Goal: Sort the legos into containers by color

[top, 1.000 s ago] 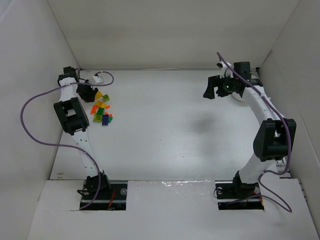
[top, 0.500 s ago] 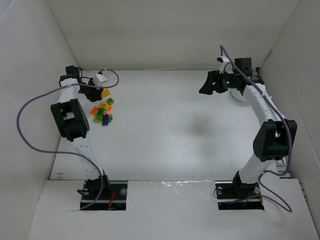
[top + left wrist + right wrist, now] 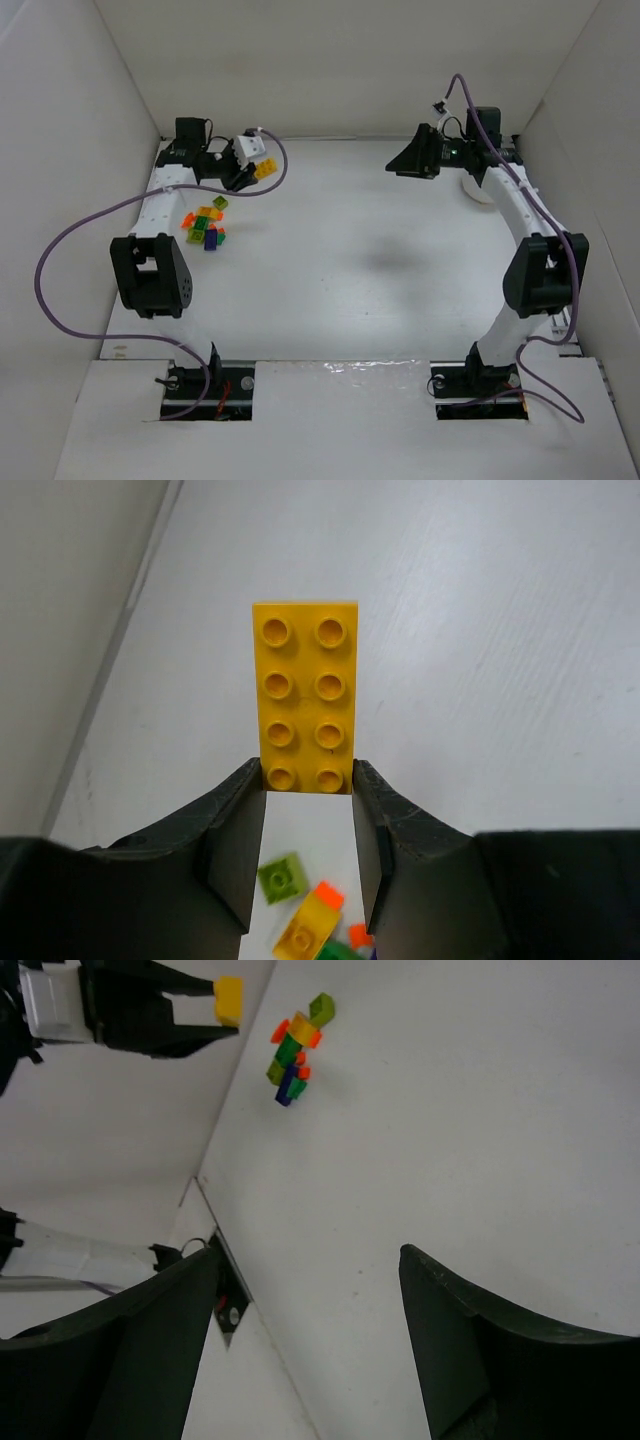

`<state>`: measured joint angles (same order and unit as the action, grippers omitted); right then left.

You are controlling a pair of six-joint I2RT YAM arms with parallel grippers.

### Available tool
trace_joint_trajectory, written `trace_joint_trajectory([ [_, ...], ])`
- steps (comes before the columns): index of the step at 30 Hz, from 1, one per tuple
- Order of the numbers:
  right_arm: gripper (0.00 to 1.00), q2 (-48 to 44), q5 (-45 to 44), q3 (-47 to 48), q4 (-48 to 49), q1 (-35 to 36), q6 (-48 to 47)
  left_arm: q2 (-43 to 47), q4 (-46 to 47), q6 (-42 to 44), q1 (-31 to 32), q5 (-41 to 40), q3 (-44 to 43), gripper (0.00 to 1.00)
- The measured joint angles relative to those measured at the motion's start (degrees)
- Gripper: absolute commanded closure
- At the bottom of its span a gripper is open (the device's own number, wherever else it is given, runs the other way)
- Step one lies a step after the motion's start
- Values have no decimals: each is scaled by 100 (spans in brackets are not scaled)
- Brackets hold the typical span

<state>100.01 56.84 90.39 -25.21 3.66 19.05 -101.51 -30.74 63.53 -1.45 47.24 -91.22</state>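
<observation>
**A:** How are things laid out on the counter (image 3: 330, 260)?

**B:** The white cup (image 3: 478, 192) is at the far right, mostly hidden behind the right arm (image 3: 530, 260). The right jaws hang wide with nothing between them. The loose legos (image 3: 205, 226) lie in a heap at the far left, well apart from the cup.

**A:** And the left jaws?

**B:** They're narrowed on a yellow brick (image 3: 305, 710), which is raised off the counter beyond the heap. They pinch only its near short end, across the width, so most of it juts out past the tips.

**A:** How will it handle?

**B:** I'd judge it light, rigid and slick-sided. Held so near one end, it could pivot or slip if bumped. A hold across the middle of the long smooth sides looks safer than one on the studs (image 3: 296, 685).
</observation>
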Motion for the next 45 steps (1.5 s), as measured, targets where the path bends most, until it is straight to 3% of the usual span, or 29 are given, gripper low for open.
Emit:
trace_joint_trajectory([
  [7,26,70,-212,7,584,433,817,98,256,-640,680,238,164,100],
  [13,28,94,-686,249,566,1029,949,125,352,-1075,1023,319,162,100],
  [22,29,138,-1746,577,420,1384,973,129,498,-1598,1449,369,155,100],
  [45,28,944,-1488,1338,-59,1644,973,129,557,-1919,1912,527,-44,100],
])
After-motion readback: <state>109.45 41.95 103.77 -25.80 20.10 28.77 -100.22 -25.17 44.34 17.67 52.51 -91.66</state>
